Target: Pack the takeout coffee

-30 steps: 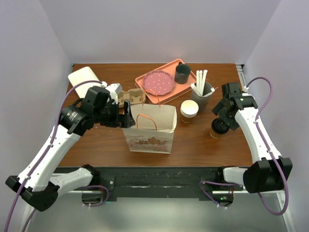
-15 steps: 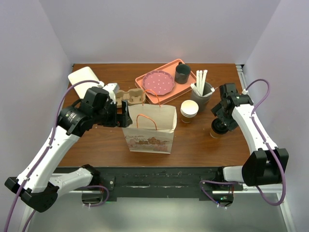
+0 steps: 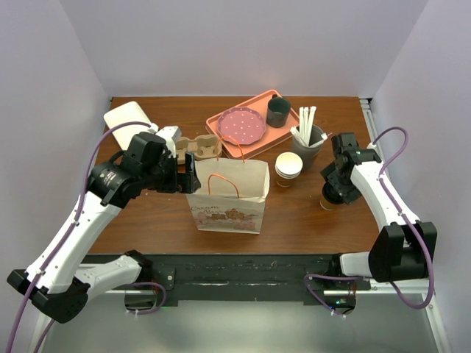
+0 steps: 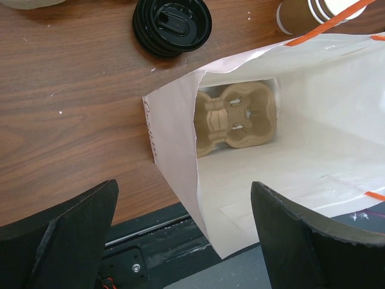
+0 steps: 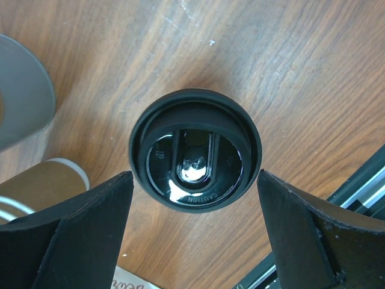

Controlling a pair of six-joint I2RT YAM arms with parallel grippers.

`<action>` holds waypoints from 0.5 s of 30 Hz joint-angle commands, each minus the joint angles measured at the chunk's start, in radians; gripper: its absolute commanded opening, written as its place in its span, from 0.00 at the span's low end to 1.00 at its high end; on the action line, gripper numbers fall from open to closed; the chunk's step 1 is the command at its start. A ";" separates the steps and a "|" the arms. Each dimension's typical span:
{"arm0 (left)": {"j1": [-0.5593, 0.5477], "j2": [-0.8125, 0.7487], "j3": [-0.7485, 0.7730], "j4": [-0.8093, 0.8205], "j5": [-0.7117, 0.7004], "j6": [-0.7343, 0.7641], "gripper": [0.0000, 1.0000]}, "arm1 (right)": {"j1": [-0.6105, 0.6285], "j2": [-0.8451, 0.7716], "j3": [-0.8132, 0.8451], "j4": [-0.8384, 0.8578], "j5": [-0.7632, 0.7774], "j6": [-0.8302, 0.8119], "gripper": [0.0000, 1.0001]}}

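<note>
The takeout coffee [image 3: 325,199], a brown paper cup with a black sip lid [image 5: 195,150], stands on the table right of the white paper bag [image 3: 228,197]. My right gripper [image 3: 337,184] hangs directly above it, open, and its fingers [image 5: 90,229] flank the lid without touching it. My left gripper [image 3: 190,179] is open at the bag's left top edge. In the left wrist view the left gripper [image 4: 185,183] straddles the bag wall [image 4: 174,150]. A cardboard cup carrier [image 4: 236,117] lies at the bottom of the open bag.
A stack of lidless paper cups [image 3: 288,168] and a grey cup of stirrers [image 3: 307,140] stand left of the coffee. Behind the bag are another carrier [image 3: 199,145], an orange tray [image 3: 259,101] with a plate and a dark mug [image 3: 277,112]. A pile of black lids [image 4: 172,25] sits by the bag.
My right gripper has moved a little straight down, settling more squarely over the coffee's lid. My left gripper has edged slightly against the bag's left rim and then held still.
</note>
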 commanded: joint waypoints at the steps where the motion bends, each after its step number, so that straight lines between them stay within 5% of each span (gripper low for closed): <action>1: -0.002 -0.010 0.012 0.002 -0.014 0.022 0.96 | -0.006 -0.029 -0.035 0.069 0.043 0.040 0.87; 15: -0.005 -0.013 0.014 -0.003 -0.042 0.035 0.97 | -0.007 -0.056 -0.085 0.118 0.051 0.020 0.71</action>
